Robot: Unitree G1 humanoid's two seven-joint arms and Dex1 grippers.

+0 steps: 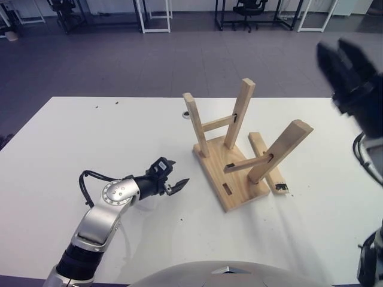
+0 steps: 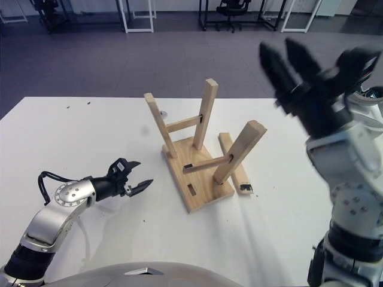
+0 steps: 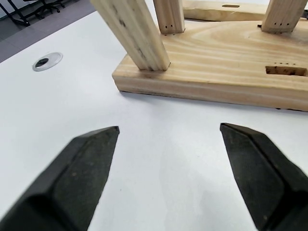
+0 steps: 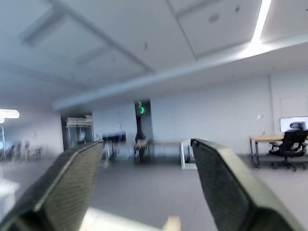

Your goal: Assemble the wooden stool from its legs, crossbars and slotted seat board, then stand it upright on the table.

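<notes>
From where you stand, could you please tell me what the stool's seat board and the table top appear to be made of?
Seat board: pale, bare-looking wood, perhaps pine; grain lines show along its face and edge.
Table: smooth white matte top, likely laminate or paint; the core is hidden.

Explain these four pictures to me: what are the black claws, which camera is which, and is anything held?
It is a humanoid robot with two arms, each ending in a black two-finger gripper. The two wide pictures come from its head, looking down on a white table; the other two come from wrist cameras. On the table lies the half-built stool: the seat board flat, three legs standing up from it, two crossbars, one loose wooden piece beside it. The left gripper sits open, low beside the board. The right gripper is raised high, open, facing the room. Nothing is held.
</notes>
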